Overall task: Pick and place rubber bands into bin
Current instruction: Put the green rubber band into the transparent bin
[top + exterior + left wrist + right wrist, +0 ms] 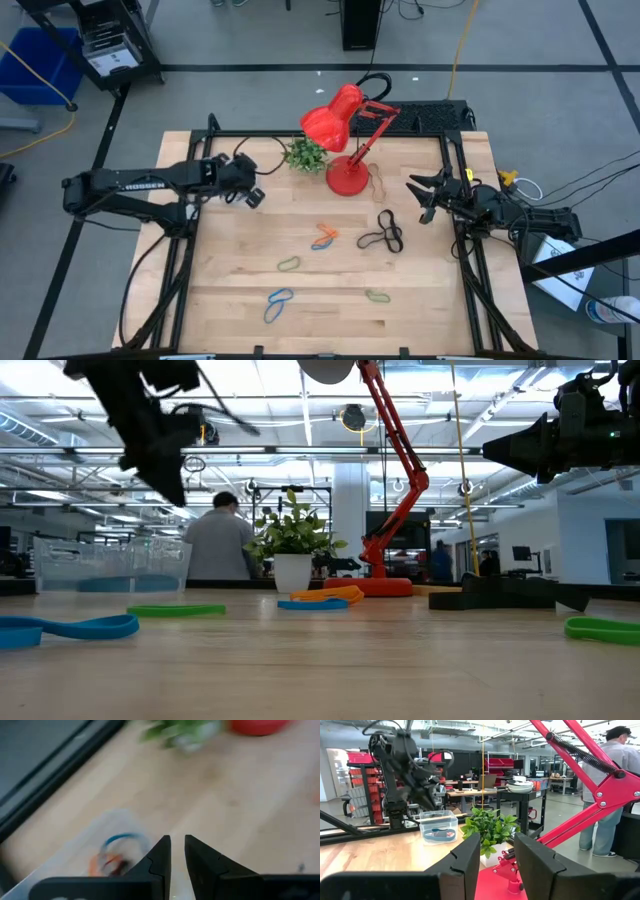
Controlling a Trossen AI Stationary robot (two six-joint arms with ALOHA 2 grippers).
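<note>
Several thin elastic rubber bands (324,238) lie loose on the wooden tabletop (430,310): an orange and blue pair at the middle, a black tangle (383,236) just right of it, a green loop (289,264), a blue pair (278,303) and another green one (377,296) nearer the front edge. The small clear plastic bin (439,827) sits near the left rear of the tabletop and already holds a blue and an orange band.

The left gripper (177,838) hangs just above the bin, its jaws only a narrow slit apart, with nothing visible between them. The right gripper (422,200) hovers at the right side, near the red desk lamp (345,125), jaws spread and empty.

Most of the job looks undone. The bands are flat and floppy, so jaws lowered too little would close on air, and lowered too far would scrape the wood. The black tangle could come up as a clump and shed a loop on the way. A band may also cling to one jaw instead of dropping, and the light bin could slide if nudged. The lamp's base and the small potted plant (306,154) crowd the approach to anything near them.
</note>
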